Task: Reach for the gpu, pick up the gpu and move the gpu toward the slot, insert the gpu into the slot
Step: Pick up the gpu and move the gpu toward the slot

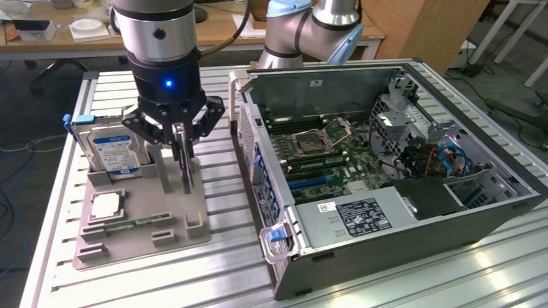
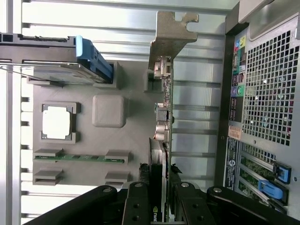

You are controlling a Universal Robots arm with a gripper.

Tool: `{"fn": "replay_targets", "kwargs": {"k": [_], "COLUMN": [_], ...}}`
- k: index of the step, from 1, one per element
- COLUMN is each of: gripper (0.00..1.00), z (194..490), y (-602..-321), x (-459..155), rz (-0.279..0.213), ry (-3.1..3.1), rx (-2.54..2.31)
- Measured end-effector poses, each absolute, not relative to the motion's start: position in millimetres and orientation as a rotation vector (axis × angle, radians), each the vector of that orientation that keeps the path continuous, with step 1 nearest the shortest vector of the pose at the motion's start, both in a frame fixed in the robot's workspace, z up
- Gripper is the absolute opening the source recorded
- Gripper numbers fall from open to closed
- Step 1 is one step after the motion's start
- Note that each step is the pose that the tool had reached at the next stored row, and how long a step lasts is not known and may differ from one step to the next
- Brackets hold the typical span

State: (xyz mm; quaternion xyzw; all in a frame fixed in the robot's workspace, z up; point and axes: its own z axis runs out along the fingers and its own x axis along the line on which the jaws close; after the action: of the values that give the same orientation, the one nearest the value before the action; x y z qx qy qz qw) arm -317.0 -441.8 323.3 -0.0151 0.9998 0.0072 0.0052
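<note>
The gpu (image 1: 185, 168) hangs from my gripper above the grey holder tray (image 1: 176, 240) at the exterior view's left, its silver bracket end toward the back. My gripper (image 1: 179, 142) reaches down over its top edge. In the wrist view the gpu (image 2: 165, 108), green board with silver bracket, runs between the black fingers (image 2: 138, 197), which press on both of its faces; my gripper (image 2: 160, 188) is shut on it. The slot (image 1: 310, 183) is a long blue strip on the green motherboard inside the open computer case (image 1: 411, 212), right of the tray.
On the tray stand a silver-blue hard drive (image 1: 111, 151), a CPU (image 1: 105, 206) and a green memory stick (image 1: 137, 223). The case's rear panel (image 2: 267, 93) rises close beside the gpu. A second robot arm (image 1: 308, 32) stands behind the case.
</note>
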Motion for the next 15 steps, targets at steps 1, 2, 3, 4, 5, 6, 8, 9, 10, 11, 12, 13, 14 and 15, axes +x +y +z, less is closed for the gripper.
{"fn": "replay_targets", "kwargs": {"k": [1,2,3,4,5,6,8,9,10,11,12,13,14,15], "gripper": [0.26,0.26,0.26,0.26,0.26,0.26,0.26,0.26,0.26,0.26,0.26,0.26,0.26,0.26], "z": [324.1,324.8,325.5,326.3,327.0,327.7,329.2,329.7,330.1,330.6,331.1,331.5,331.9,332.2], "y": [-441.7,-441.7,-441.7,-441.7,-441.7,-441.7,-441.6,-441.6,-441.6,-441.6,-441.6,-441.6,-441.6,-441.6], "x": [-317.0,-317.0,-317.0,-317.0,-317.0,-317.0,-317.0,-317.0,-317.0,-317.0,-317.0,-317.0,-317.0,-317.0], "rz": [0.022,0.022,0.022,0.022,0.022,0.022,0.021,0.021,0.021,0.021,0.021,0.021,0.021,0.021], "ry": [3.131,3.131,3.13,3.13,3.13,3.13,3.131,3.13,3.13,3.13,3.131,3.13,3.13,3.13], "rx": [-0.047,-0.047,-0.047,-0.047,-0.047,-0.047,-0.047,-0.047,-0.047,-0.047,-0.047,-0.047,-0.047,-0.047]}}
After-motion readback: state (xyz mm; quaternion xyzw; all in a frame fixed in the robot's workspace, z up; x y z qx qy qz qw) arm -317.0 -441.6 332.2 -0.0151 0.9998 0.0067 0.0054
